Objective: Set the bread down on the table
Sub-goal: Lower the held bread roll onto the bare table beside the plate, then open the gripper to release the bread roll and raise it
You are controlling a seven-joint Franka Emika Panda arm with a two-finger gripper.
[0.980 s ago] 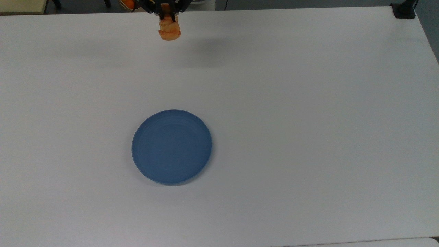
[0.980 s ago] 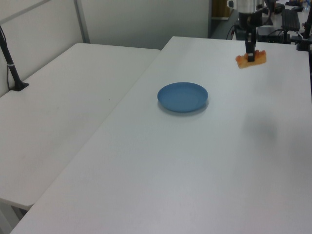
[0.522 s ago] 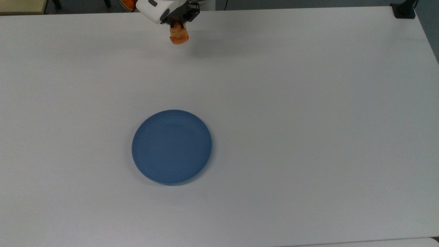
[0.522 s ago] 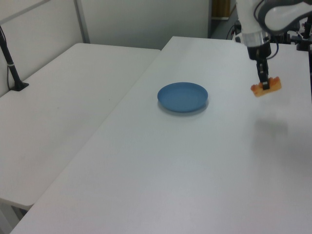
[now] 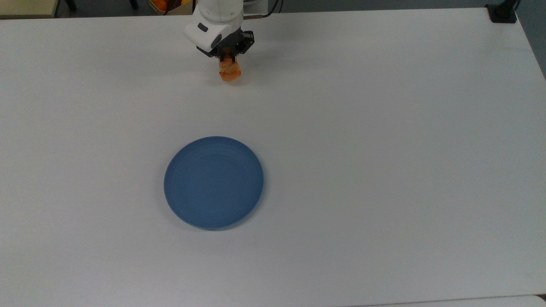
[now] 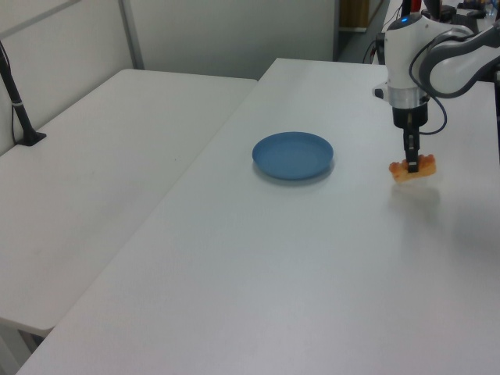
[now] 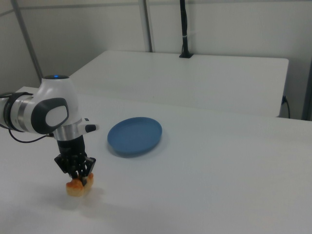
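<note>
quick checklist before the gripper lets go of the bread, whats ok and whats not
1. Gripper shut on the bread: ok.
2. Bread over bare table, apart from the blue plate: ok.
3. Bread low, close over the table in the left view and the right view: ok.
4. Bread actually touching the table: cannot tell.
5. Drop spot well inside the table's edges: ok.

My arm (image 7: 46, 112) is glossy white with rounded casings, dark grey bands at the joints and a small blue light on top. Below its silver wrist ring sits the black two-finger gripper (image 7: 78, 175). A thin black cable trails from the wrist.
</note>
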